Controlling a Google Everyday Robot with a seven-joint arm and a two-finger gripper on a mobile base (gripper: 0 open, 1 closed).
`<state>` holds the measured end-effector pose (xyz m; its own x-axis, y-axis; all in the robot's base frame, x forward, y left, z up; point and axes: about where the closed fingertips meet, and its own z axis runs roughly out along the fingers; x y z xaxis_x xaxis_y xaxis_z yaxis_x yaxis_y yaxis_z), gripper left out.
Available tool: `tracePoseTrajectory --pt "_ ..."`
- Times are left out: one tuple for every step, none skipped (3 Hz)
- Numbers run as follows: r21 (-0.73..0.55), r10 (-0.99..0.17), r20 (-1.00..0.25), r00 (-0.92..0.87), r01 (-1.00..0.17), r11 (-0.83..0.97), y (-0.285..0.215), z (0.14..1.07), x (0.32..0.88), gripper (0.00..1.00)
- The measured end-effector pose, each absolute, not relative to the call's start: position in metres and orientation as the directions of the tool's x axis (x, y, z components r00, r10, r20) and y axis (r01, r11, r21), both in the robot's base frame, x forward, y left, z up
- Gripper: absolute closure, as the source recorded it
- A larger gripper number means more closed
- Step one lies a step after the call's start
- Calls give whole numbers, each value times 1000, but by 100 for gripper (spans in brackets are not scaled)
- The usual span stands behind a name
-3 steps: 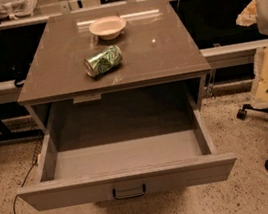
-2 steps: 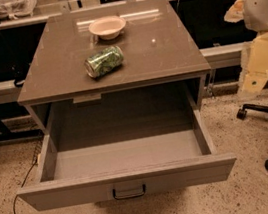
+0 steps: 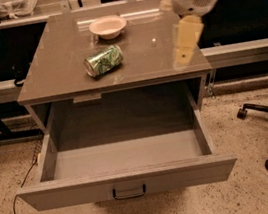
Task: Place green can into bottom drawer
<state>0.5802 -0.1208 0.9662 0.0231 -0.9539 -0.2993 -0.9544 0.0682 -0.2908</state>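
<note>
Gripper [image 3: 186, 45] above right side of tabletop [image 3: 58, 75]; open.
Nr bowl [image 3: 107, 27], green can [image 3: 103, 60] lies sideways; bottom drawer [image 3: 128, 183] pulled open.

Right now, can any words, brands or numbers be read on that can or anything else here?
None can be read.
Green can: green-and-white pattern; any lettering is too blurred to read.
Bowl, bottom drawer: no marks visible.
Claw, above the cabinet top's right edge: no label visible.

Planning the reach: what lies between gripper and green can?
Only bare tabletop, in the camera view; the gripper hangs over its right edge, right of the green can.
</note>
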Motion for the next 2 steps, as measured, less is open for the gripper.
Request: tracePoseTrajectory --pt "-313 -960 -266 92 -950 -4 -66 955 620 0" --pt "-308 -964 -236 121 -950 -44 -26 934 648 0"
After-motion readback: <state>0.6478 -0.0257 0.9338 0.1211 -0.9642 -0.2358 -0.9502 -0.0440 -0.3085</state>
